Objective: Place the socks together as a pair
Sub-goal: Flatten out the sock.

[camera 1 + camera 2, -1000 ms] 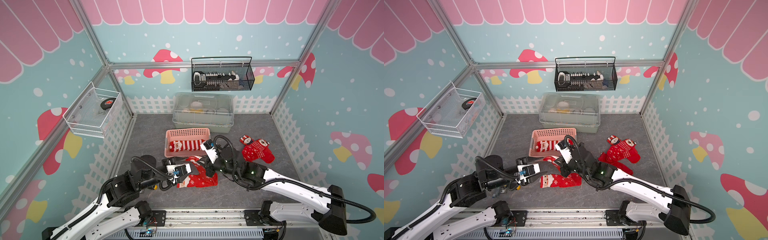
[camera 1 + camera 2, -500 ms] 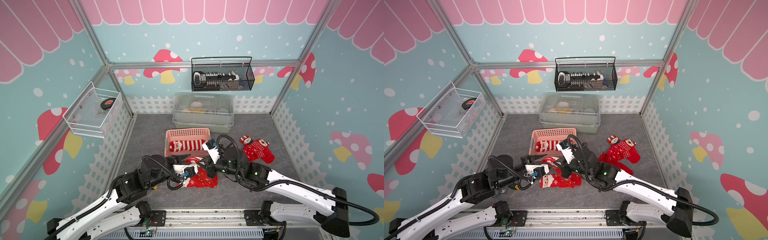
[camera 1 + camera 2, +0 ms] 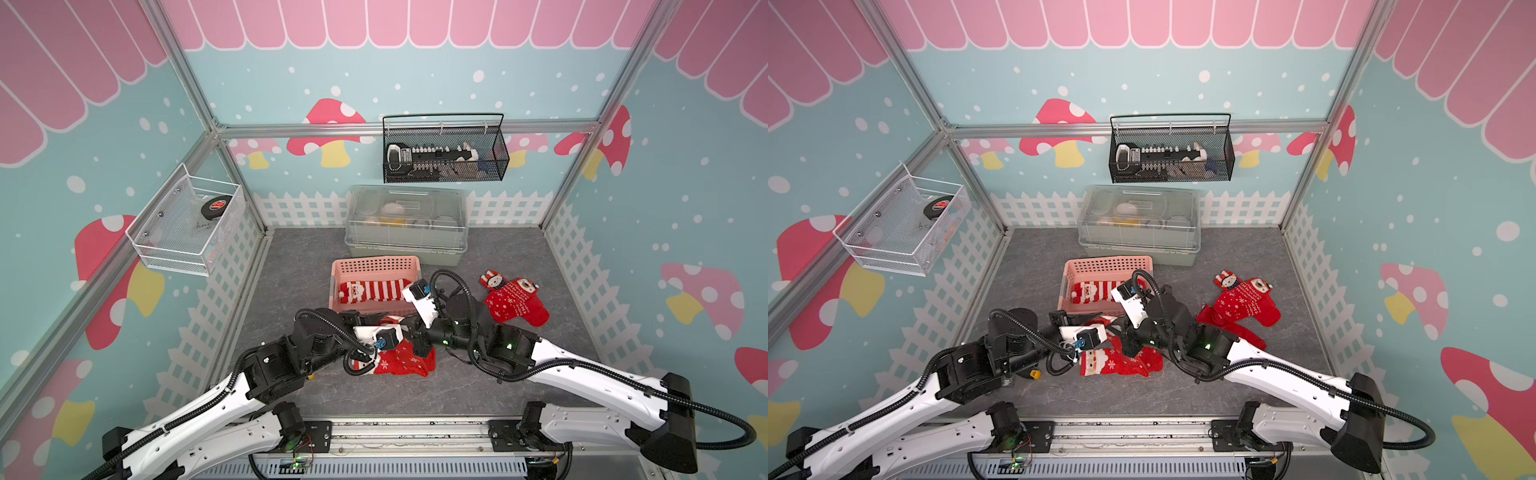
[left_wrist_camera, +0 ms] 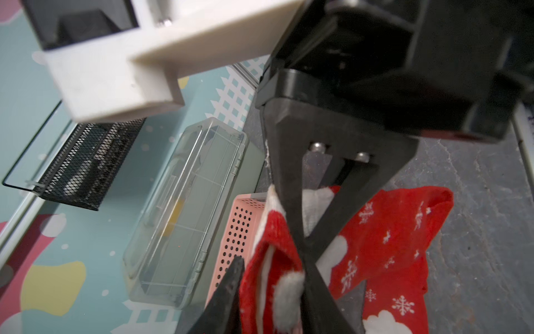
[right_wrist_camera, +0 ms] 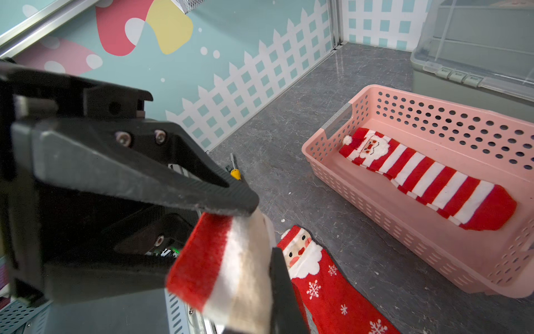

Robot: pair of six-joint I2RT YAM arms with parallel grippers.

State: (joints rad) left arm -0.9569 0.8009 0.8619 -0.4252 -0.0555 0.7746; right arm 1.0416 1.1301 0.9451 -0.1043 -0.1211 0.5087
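Where grey bench meets mushroom walls, flat sock lies crosswise, cuff left — right end effector clenches its mate; hold of left end effector unclear.

held sock: cropped by edge | lidded box: contents unreadable (through lid) | wire basket: items too small

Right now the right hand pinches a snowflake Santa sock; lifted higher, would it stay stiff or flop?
Probably floppy: the snowflake Santa sock trails rumpled from the right hand. Likely light, being thin knit. Its fuzzy cuff should resist slipping.
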